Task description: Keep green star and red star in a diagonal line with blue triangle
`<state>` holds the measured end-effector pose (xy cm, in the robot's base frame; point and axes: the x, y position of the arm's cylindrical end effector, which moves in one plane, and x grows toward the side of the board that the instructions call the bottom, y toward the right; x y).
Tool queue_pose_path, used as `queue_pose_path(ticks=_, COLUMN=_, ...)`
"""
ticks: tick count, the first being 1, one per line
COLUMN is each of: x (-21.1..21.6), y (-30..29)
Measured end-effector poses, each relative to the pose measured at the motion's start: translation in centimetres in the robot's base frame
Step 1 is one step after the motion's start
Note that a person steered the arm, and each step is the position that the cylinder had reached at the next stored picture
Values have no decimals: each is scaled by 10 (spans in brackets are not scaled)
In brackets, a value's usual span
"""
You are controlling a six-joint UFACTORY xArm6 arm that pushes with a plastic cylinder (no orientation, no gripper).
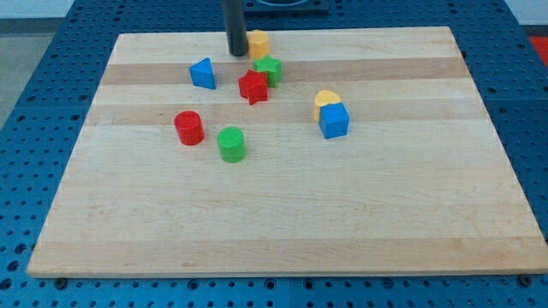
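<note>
- Tool [237, 53]: bare rod, nothing gripped; green star [269, 68] and red star [253, 86] just below-right, blue triangle [203, 74] below-left.
- Alignment judged underway; a push on the stars is called for next.

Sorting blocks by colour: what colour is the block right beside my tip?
Yellow: the yellow block sits just right of my tip, seen in the camera view.

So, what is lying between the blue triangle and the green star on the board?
In the camera view, bare wood and part of the red star lie between the blue triangle and the green star. My tip stands just above that stretch.
</note>
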<state>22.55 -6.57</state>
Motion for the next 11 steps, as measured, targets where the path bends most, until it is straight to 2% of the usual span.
queue_pose_path(ticks=1, x=6, y=21)
queue_pose_path(ticks=3, x=82, y=-4)
queue_pose_path(ticks=4, x=84, y=-11)
queue_pose_path(ticks=6, x=23, y=55)
queue_pose_path(ticks=7, x=49, y=78)
queue_pose_path(ticks=9, x=115, y=-9)
queue_pose_path(ticks=10, x=119, y=-16)
queue_pose_path(ticks=11, x=113, y=11)
